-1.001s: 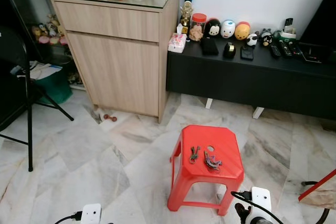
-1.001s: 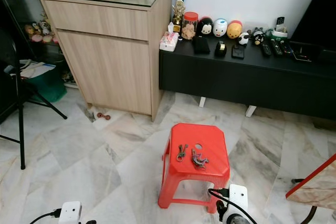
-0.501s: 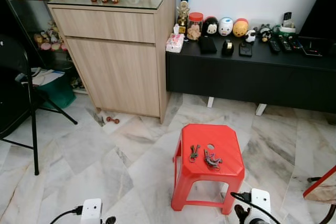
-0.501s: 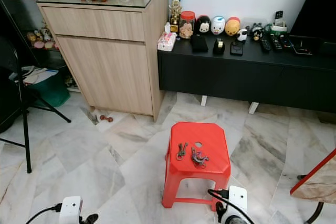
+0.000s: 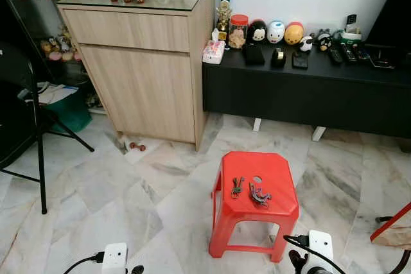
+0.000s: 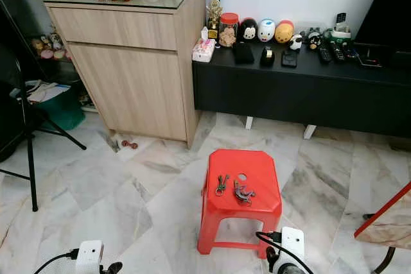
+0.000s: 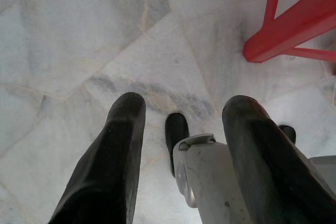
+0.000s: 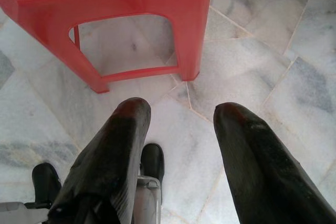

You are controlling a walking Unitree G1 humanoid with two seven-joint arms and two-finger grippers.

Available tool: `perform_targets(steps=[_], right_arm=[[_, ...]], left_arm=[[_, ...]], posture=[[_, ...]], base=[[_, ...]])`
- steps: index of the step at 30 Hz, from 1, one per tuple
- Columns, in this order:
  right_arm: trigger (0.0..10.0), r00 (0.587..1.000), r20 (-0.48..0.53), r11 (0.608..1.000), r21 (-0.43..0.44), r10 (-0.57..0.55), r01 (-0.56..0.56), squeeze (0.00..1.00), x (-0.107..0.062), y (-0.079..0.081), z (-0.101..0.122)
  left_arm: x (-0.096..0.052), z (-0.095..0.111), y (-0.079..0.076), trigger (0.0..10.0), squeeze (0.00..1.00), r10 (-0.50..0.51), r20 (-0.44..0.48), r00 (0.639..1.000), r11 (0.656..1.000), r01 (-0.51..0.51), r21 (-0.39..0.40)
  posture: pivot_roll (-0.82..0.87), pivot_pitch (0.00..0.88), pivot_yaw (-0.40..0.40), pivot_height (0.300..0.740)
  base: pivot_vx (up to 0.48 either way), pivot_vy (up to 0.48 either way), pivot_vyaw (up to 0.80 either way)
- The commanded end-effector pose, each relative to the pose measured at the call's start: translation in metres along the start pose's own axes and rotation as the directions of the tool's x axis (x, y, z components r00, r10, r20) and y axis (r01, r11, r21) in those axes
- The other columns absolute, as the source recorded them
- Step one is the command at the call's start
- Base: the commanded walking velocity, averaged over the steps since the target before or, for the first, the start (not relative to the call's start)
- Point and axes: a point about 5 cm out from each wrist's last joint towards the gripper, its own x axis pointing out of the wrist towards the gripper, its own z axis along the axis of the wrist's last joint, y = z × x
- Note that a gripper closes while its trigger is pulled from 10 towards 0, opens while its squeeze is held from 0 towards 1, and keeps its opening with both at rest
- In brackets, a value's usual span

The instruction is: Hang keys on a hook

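Two bunches of keys lie on top of a red plastic stool (image 5: pixel 244 165) on the marble floor ahead: a smaller bunch (image 5: pixel 237 187) to the left and a larger bunch (image 5: pixel 259 194) to its right. My left gripper (image 7: pixel 184 109) hangs low over the floor, open, with nothing between its fingers; a leg of the stool (image 7: pixel 294 30) is beside it. Just in front of the stool (image 8: pixel 105 3), my right gripper (image 8: pixel 181 107) also hangs open and empty. The white wrists of both arms (image 5: pixel 114 258) (image 5: pixel 318 248) sit at the bottom of the head views.
A wooden cabinet (image 5: pixel 144 62) with small ornaments on top stands at the back left. A low black TV bench (image 5: pixel 308 88) with figurines and remotes runs along the wall. A black stand leg (image 5: pixel 40 158) is at the left. Open marble floor surrounds the stool.
The camera has hardly shifted; the stool sits at about the same height in view as a second ago. The keys and stool have not moved. Both arms stay hanging.
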Motion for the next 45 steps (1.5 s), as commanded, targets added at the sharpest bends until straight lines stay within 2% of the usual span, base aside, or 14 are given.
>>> perform_targets(steps=[1, 34, 45], right_arm=[[10.0, 1.000, 0.006, 1.000, -0.005, 0.000, 0.000, 0.00, 0.0004, -0.0010, 0.0030], [10.0, 1.000, 0.002, 0.999, -0.031, 0.009, -0.009, 0.00, 0.0008, 0.0001, 0.0045], [10.0, 1.000, 0.003, 1.000, -0.021, 0.004, -0.004, 0.00, 0.0006, -0.0008, 0.0039]], left_arm=[[-0.0002, -0.0021, -0.0004, 10.0, 0.00, -0.001, -0.013, 1.000, 1.000, 0.001, 0.003], [-0.0016, -0.0039, 0.0065, 10.0, 0.00, 0.028, -0.016, 0.999, 1.000, -0.028, 0.009], [-0.0019, -0.0044, 0.0055, 10.0, 0.00, 0.023, -0.007, 1.000, 1.000, -0.023, -0.001]], posture=[[0.08, 0.000, -0.041, 0.740], [0.09, 0.000, -0.047, 0.740], [0.08, 0.000, -0.049, 0.740]], base=[[0.255, 0.000, 0.00], [0.310, 0.000, 0.00], [0.000, 0.000, 0.00]])
